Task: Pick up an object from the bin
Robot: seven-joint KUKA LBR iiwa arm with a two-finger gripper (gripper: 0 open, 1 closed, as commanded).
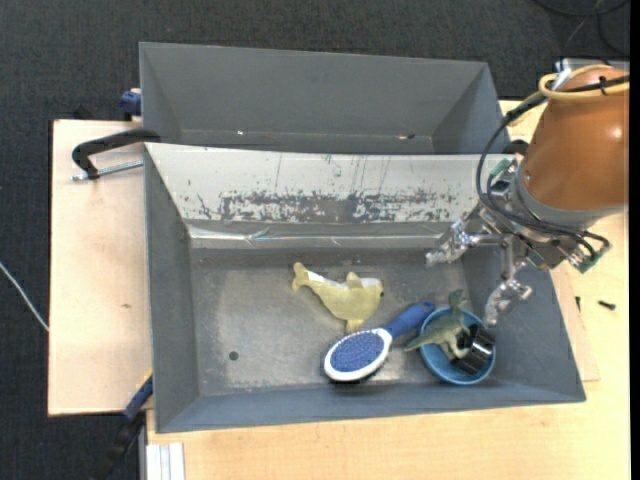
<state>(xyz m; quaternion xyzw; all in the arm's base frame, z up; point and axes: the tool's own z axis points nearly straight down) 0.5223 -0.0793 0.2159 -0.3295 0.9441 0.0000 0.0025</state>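
Plainly, the gripper (478, 273) hangs open and empty just above the blue bowl (435, 364), where a green toy dinosaur (445, 330) lies. A finger could catch the bowl's rim and tip it against the brush (358, 355) beside it.

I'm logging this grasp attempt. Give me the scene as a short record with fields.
bin: grey metal bin
gripper: at the bin's right side, fingers apart, nothing between them
nearest thing: blue bowl in the near right corner, just below the gripper
in the bowl: green dinosaur toy and a small black item
beside the bowl: blue oval brush, handle toward the bowl
middle of floor: pale yellow whale-like toy
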